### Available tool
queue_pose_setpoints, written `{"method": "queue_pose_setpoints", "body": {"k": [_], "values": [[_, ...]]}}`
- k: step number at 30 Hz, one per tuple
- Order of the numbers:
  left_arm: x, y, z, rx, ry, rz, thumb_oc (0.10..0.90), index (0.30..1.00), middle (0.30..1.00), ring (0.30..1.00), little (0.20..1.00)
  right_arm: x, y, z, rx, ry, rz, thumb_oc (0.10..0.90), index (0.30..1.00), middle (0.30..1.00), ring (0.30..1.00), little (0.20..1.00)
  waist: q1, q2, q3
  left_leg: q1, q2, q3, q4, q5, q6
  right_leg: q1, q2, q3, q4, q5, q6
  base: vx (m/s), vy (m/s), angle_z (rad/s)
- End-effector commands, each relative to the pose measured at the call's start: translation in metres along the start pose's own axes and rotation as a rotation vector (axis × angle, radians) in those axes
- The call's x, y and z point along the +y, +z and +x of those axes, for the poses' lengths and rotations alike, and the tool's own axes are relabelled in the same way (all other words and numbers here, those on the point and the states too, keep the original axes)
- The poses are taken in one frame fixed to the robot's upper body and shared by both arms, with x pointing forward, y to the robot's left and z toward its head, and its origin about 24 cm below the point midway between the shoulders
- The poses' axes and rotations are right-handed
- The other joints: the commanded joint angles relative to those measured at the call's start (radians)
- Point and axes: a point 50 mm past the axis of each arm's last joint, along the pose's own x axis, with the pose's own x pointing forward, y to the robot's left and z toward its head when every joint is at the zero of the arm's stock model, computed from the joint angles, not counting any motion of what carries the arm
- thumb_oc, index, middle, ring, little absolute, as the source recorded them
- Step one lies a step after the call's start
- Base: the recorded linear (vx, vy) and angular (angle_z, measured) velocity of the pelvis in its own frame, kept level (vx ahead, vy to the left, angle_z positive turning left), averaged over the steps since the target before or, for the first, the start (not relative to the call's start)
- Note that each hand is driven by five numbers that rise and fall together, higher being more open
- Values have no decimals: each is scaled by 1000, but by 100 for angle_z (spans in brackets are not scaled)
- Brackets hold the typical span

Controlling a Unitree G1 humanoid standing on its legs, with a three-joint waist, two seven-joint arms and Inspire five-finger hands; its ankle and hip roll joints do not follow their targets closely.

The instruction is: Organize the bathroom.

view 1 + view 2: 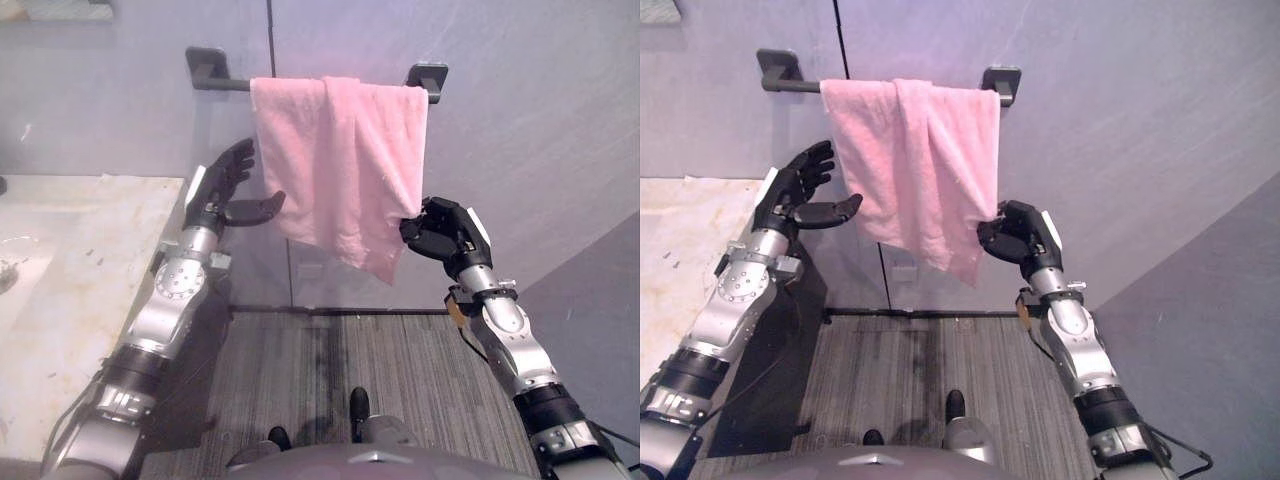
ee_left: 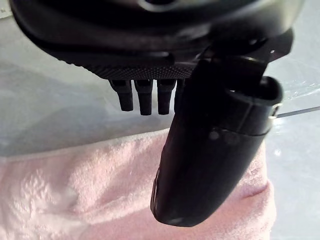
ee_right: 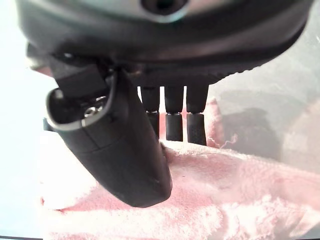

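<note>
Your pink towel (image 1: 340, 170) is draped over the dark wall bar (image 1: 228, 84), bunched toward the bar's right bracket and hanging unevenly, with its lowest corner just beside your right hand (image 1: 440, 232). That hand has its fingers curled round the towel's right edge, thumb closing on the cloth from the other side, as the right wrist view shows terry pile pressed under the thumb. Your left hand (image 1: 222, 190) sits off the towel's left edge, fingers straight and spread, thumb stuck out toward the cloth and barely short of it, holding nothing. Expect the towel to behave as light, soft and floppy: it will sag, fold on itself and slide along the smooth bar under any sideways tug (terry grips the fingers well, so slipping out of the pinch is unlikely). One-sided pulling will probably drag the whole thing toward your right hand and off the bar. I'd judge the best holds are the two side hems high up, close under the bar, so bring the left hand in to pinch the near edge ahead of its thumb before you straighten anything.
</note>
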Motion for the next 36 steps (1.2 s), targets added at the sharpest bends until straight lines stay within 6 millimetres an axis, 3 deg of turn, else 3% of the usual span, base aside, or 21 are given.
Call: {"method": "queue_pose_setpoints", "body": {"k": [1, 2, 4, 5, 13, 14, 15, 16, 17, 28, 36], "values": [[1, 48, 27, -230, 13, 50, 541, 512, 512, 512, 512, -5, 51, 19, -265, 19, -18, 400, 300, 300, 300, 300, 19, 73, -68, -5, -14, -35, 17, -112, 32, -61, -69, -18, 151, -109, 104, 48, 19, 1], [4, 47, 28, -227, 29, 70, 461, 392, 392, 392, 392, -5, 53, 20, -272, 20, -20, 400, 300, 300, 300, 300, 17, 74, -68, -3, -13, -34, 15, -111, 31, -60, -68, -17, 149, -111, 104, 52, 21, 1], [4, 47, 29, -227, 31, 72, 435, 352, 352, 352, 352, -5, 53, 20, -273, 20, -20, 400, 300, 300, 300, 300, 16, 74, -68, -2, -13, -33, 15, -111, 31, -60, -68, -17, 149, -111, 104, 0, 0, 0], [5, 47, 29, -228, 34, 78, 400, 300, 300, 300, 300, -5, 54, 21, -276, 18, -19, 400, 300, 300, 300, 300, 15, 74, -68, 0, -13, -32, 15, -112, 30, -61, -69, -18, 150, -110, 104, 33, 10, 1], [4, 40, 33, -188, 23, 42, 400, 300, 300, 300, 300, -2, 60, 26, -295, 30, -19, 400, 300, 300, 300, 300, 6, 80, -70, 12, -16, -31, 17, -118, 27, -74, -70, -9, 168, -101, 101, 25, 12, 0], [3, 40, 33, -187, 26, 46, 499, 448, 448, 448, 448, -2, 60, 26, -295, 31, -18, 400, 300, 300, 300, 300, 5, 80, -70, 12, -16, -31, 17, -118, 27, -74, -71, -9, 168, -100, 101, 0, 0, 0], [4, 39, 33, -186, 30, 53, 546, 519, 519, 519, 519, -1, 60, 26, -295, 33, -18, 400, 300, 300, 300, 300, 4, 80, -70, 13, -16, -30, 17, -118, 27, -75, -71, -8, 169, -100, 101, 0, 0, 0], [4, 39, 34, -186, 37, 71, 748, 822, 822, 822, 822, -1, 60, 26, -293, 37, -17, 400, 300, 300, 300, 300, 2, 80, -70, 14, -16, -29, 17, -118, 27, -76, -70, -6, 170, -99, 101, 0, 0, 0], [4, 37, 35, -176, 34, 69, 800, 900, 900, 900, 900, 0, 60, 27, -291, 42, -16, 400, 300, 300, 300, 300, -1, 81, -70, 16, -16, -29, 17, -119, 27, -78, -70, -4, 172, -97, 101, 0, 0, 0], [0, 36, 41, -148, 16, 44, 800, 900, 900, 900, 900, 7, 58, 27, -280, 87, -20, 400, 300, 300, 300, 300, -19, 84, -70, 24, -16, -16, 22, -122, 25, -88, -72, 4, 178, -86, 101, 5, 3, -2], [-14, 30, 48, -89, -54, -49, 800, 900, 900, 900, 900, 15, 61, 30, -282, 129, -12, 400, 300, 300, 300, 300, -38, 86, -70, 28, -19, -2, 30, -128, 25, -100, -71, 16, 185, -76, 100, 21, 8, -10]]}}
